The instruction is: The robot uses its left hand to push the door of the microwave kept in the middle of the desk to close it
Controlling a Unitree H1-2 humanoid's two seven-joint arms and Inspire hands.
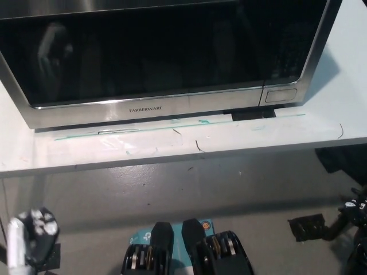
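The steel Farberware microwave [153, 108] fills the top of the head view, standing on the white desk [241, 140]. Its dark glass door [160, 51] lies flush with the front, with the panel button [281, 94] just to its right. My white left hand [30, 236] hangs low at the lower left, well below the desk edge and away from the door; it is blurred. Only a black piece of my right hand [354, 211] shows at the right edge, low beside the desk.
The desk's front edge [172, 160] runs across the middle, with green tape marks on the top. Below it is grey floor [189, 189], with a small black patch [307, 226] at the lower right.
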